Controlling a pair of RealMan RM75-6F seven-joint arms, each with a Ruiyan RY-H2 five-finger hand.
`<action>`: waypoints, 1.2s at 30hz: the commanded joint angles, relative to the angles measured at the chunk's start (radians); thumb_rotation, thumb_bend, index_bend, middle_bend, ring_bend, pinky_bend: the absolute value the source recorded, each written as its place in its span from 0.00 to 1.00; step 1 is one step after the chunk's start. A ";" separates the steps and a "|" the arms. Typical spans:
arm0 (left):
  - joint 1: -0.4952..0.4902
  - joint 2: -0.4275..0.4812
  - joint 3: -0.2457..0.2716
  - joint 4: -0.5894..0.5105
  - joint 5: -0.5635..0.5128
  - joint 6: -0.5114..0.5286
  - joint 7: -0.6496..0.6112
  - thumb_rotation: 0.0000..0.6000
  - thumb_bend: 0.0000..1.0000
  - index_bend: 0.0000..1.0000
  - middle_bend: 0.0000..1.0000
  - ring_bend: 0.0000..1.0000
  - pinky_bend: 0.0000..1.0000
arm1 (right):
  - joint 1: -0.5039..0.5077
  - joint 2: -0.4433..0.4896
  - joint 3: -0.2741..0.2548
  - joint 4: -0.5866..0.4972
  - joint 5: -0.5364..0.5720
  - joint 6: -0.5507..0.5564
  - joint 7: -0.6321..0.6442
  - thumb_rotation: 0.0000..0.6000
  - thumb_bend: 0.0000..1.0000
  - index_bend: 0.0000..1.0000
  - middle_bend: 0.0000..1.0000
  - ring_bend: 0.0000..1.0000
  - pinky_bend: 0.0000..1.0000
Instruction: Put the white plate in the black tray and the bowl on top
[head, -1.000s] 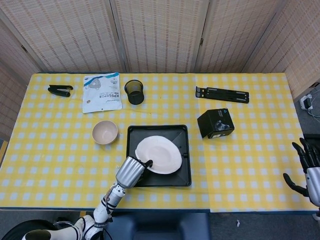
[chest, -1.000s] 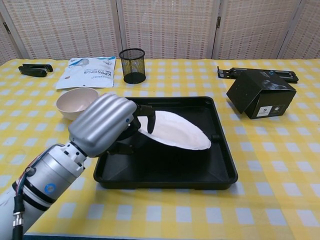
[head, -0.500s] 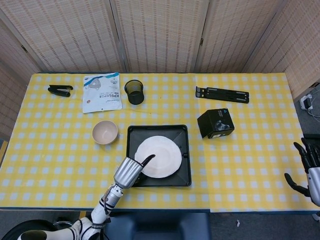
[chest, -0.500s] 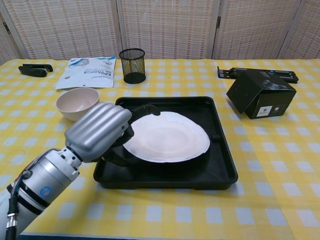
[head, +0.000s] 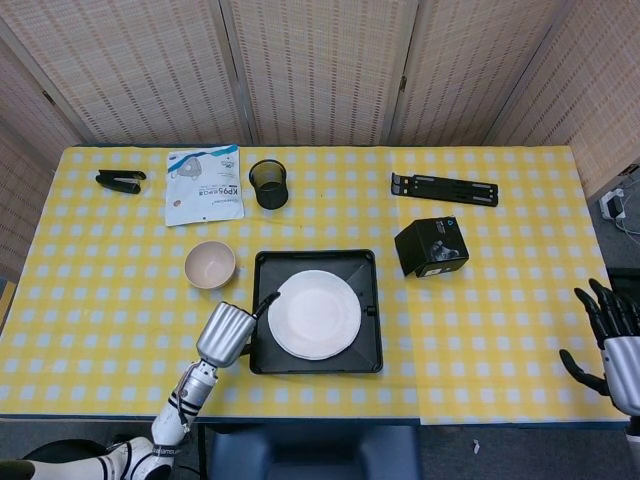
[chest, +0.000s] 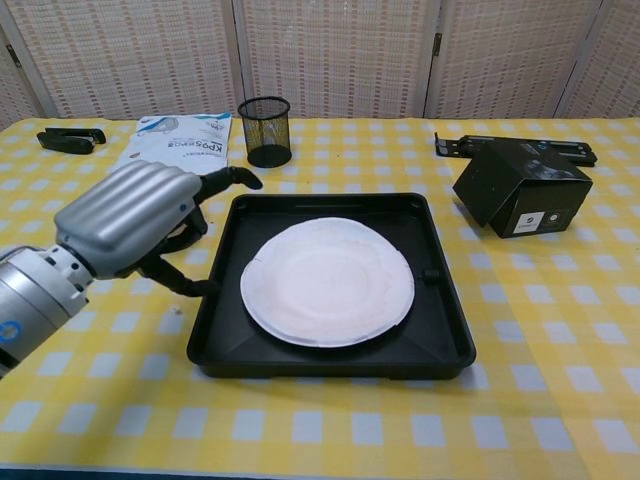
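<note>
Plate, head view: the white plate (head: 314, 314) lay flat inside the black tray (head: 365, 268), a little left of the tray's middle.
Bowl, head view: the bowl (head: 210, 264) sat upright on the table (head: 100, 300), up and left of the tray, near its corner but not touching it.
Left hand, head view: the left hand (head: 228, 331) hung just beside the tray's left edge, holding nothing, one dark finger reaching toward the plate's rim; whether it touched the tray was hard to say from above.
Right hand, head view: the right hand (head: 606, 335) was at the far right edge of the table, fingers spread apart and empty.
Other things, head view: a mesh cup (head: 269, 184), a white packet (head: 203, 184) and a black clip (head: 120, 180) lay along the far side; a black box (head: 431, 247) and a flat black bracket (head: 444, 188) lay to the right.
Plate, chest view: the plate (chest: 327, 281) rested level on the tray (chest: 440, 345) floor.
Left hand, chest view: the left hand (chest: 135, 229) stood left of the tray with its fingers loosely apart, gripping nothing, and it hid the bowl.
Right hand, chest view: not seen.
</note>
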 joint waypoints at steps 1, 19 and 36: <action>0.007 0.007 -0.024 0.006 -0.034 0.000 -0.014 1.00 0.23 0.29 1.00 1.00 1.00 | 0.000 -0.002 -0.003 -0.001 -0.005 0.001 -0.004 1.00 0.34 0.00 0.00 0.00 0.00; -0.036 0.000 -0.113 0.131 -0.223 -0.122 0.023 1.00 0.41 0.39 1.00 1.00 1.00 | 0.005 -0.005 -0.002 -0.004 -0.005 -0.013 -0.019 1.00 0.34 0.00 0.00 0.00 0.00; -0.066 -0.034 -0.129 0.281 -0.313 -0.186 0.008 1.00 0.42 0.46 1.00 1.00 1.00 | 0.022 -0.017 0.011 -0.005 0.034 -0.054 -0.050 1.00 0.34 0.00 0.00 0.00 0.00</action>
